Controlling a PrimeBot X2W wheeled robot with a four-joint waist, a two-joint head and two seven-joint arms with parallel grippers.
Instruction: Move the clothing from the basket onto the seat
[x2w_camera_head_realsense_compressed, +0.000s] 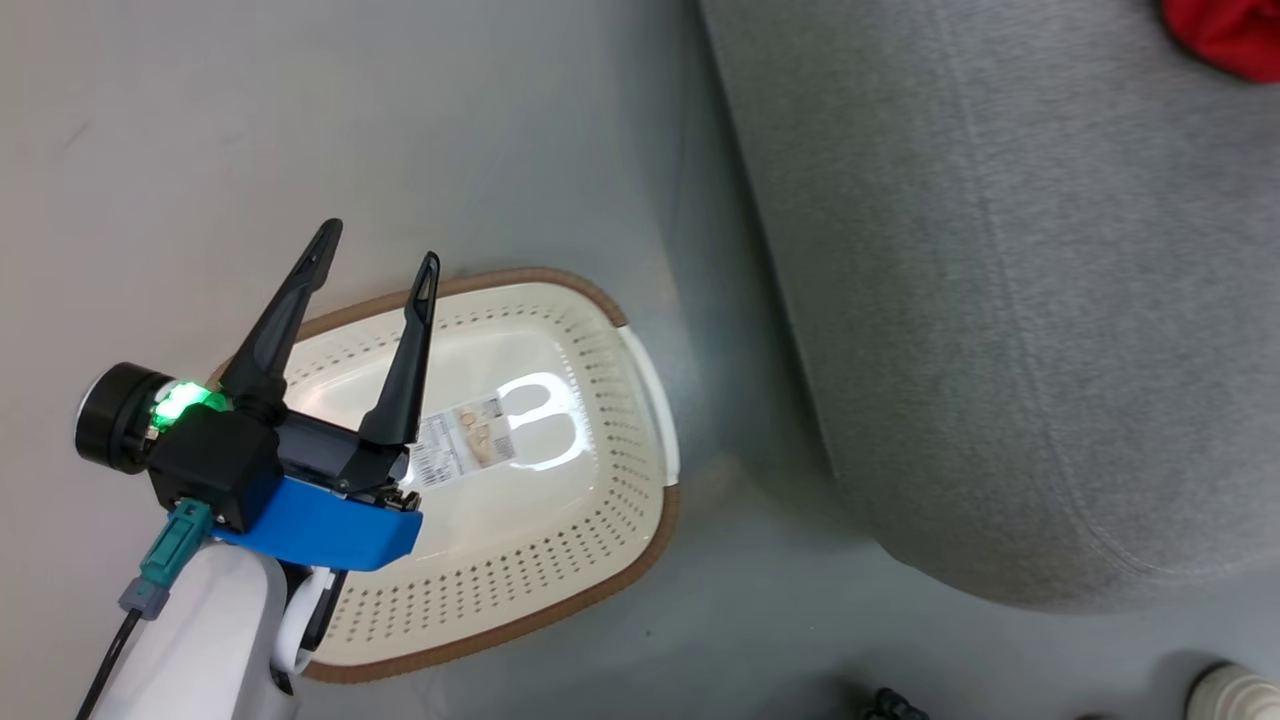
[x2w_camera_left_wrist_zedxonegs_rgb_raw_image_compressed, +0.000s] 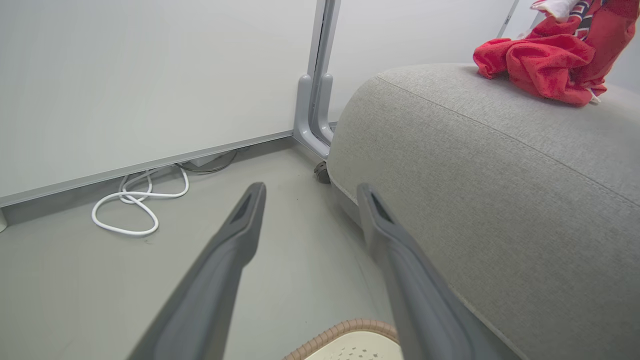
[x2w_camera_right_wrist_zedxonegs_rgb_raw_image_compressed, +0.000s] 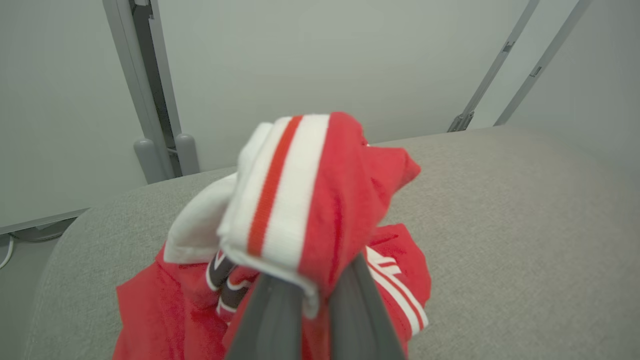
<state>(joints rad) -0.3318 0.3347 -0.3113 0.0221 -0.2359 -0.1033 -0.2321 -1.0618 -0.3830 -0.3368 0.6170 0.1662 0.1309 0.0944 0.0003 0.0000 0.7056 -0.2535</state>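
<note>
Red fabric clothing (x2w_camera_right_wrist_zedxonegs_rgb_raw_image_compressed: 310, 200) with white stripe trim lay crumpled on the large grey woven-fabric seat (x2w_camera_right_wrist_zedxonegs_rgb_raw_image_compressed: 500, 225), no clear long axis, its striped band uppermost and clenched in the right gripper's (x2w_camera_right_wrist_zedxonegs_rgb_raw_image_compressed: 315, 287) closed fingers. The left gripper (x2w_camera_head_realsense_compressed: 381, 242) hung spread wide, holding nothing, over the oval cream perforated plastic basket (x2w_camera_head_realsense_compressed: 600, 560) on the floor beside the seat's corner.

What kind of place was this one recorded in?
Probably a test room staged as a living space: a grey sofa and laundry basket on smooth grey floor, white partition panels on metal feet, a loose cable.
</note>
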